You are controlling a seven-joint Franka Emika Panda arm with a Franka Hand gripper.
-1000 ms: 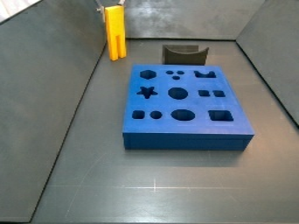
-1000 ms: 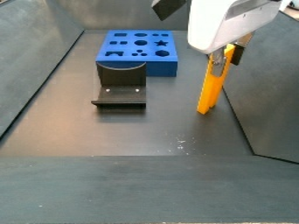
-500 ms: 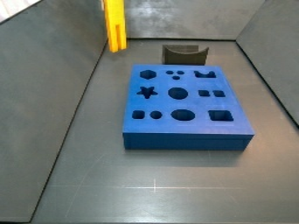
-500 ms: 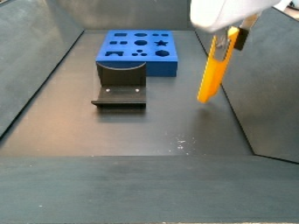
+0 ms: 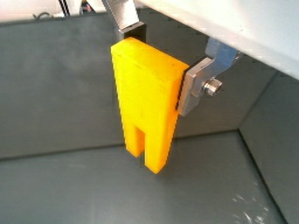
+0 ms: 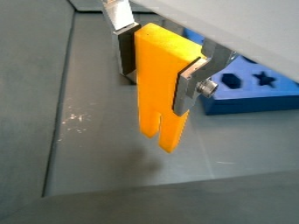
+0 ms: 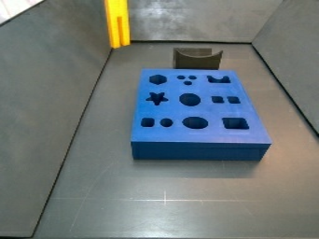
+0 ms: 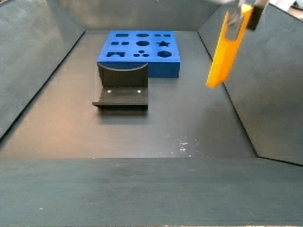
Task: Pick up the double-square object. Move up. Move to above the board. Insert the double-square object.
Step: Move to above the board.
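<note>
Gripper [image 5: 166, 63] clamped on one double-square object [image 5: 149, 105], hanging clear of floor near far corner; one board [image 7: 197, 114] mid-table.

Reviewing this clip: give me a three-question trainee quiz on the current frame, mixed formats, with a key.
1. True or false: the double-square object rests on the floor.
2. Multiple choice: the hand is A) open above the board, B) shut on the double-square object, C) touching the fixture.
3. Fill in: in a side view, the held piece hangs off to one side of the board, not ____ it.

Key: 1 false, it hangs clear of the floor; 2 B, the silver fingers clamp its upper end; 3 above.
</note>
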